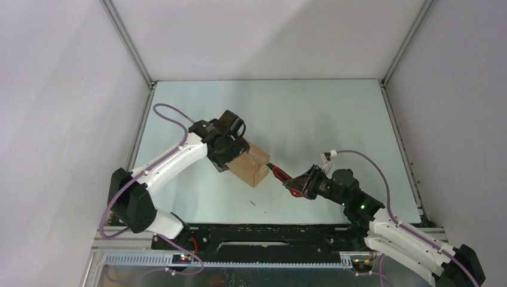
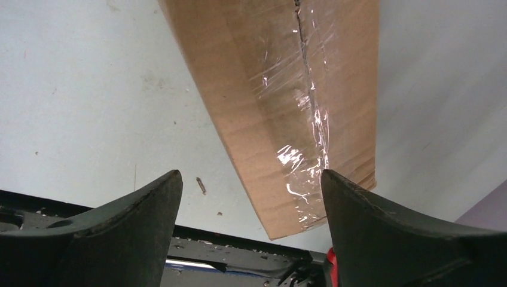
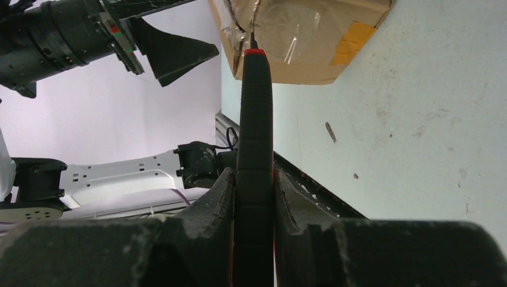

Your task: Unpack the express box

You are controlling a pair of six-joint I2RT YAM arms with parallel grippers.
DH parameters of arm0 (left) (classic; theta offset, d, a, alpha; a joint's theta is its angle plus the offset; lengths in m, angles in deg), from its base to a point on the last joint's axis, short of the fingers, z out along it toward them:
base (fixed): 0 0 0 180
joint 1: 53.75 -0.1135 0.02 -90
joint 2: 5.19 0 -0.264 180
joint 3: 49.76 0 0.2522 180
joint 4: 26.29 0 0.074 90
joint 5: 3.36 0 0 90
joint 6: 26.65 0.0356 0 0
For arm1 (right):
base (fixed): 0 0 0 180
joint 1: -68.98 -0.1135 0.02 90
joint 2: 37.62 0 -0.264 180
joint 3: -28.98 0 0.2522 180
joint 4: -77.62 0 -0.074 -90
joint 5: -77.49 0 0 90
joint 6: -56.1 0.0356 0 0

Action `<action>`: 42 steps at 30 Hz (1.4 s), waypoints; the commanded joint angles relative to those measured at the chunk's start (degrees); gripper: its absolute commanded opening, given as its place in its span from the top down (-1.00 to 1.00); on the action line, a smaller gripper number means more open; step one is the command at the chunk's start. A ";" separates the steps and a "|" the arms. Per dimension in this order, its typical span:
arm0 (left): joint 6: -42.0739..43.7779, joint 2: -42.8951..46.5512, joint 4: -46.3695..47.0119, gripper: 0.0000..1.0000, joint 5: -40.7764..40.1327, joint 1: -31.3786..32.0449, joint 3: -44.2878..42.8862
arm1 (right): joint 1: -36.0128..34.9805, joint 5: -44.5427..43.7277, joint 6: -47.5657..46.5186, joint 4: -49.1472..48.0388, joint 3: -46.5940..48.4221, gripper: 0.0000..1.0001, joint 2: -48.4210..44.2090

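Reaching in from the left, the left pincer (image 1: 230, 154) hangs over the far-left end of the small brown cardboard express box (image 1: 254, 164). Its two black fingers (image 2: 143, 203) are spread wide and grip nothing. In the left wrist view the box runs away beyond the gap between them, with a strip of crinkled clear tape (image 2: 308, 119) along its seam. The box lies on the pale green bench (image 1: 335, 119), about mid-bench, between the two arms. A small dark scrap (image 1: 253, 204) lies on the bench just nearer than the box. Right of the box, the slim red-and-black-handled knife (image 1: 280, 174) points left, its thin blade tip at the box's taped right end. The right pincer (image 1: 299, 185) is clamped on the knife's handle.
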 commanded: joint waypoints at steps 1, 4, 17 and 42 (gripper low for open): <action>0.06 1.28 1.91 -0.81 0.94 0.40 -0.58 | 0.51 -0.20 2.20 -7.05 -1.19 1.00 1.33; -0.20 0.29 3.75 -0.82 3.13 0.40 0.24 | 0.29 0.57 2.80 -10.21 -1.83 1.00 3.09; -1.33 -3.26 0.97 -0.55 4.05 0.51 0.59 | 0.46 0.78 2.52 -11.65 -2.60 1.00 3.04; -0.21 -3.06 -2.85 0.53 3.30 0.72 -3.24 | -0.21 -0.51 2.70 -10.07 -3.64 1.00 -0.34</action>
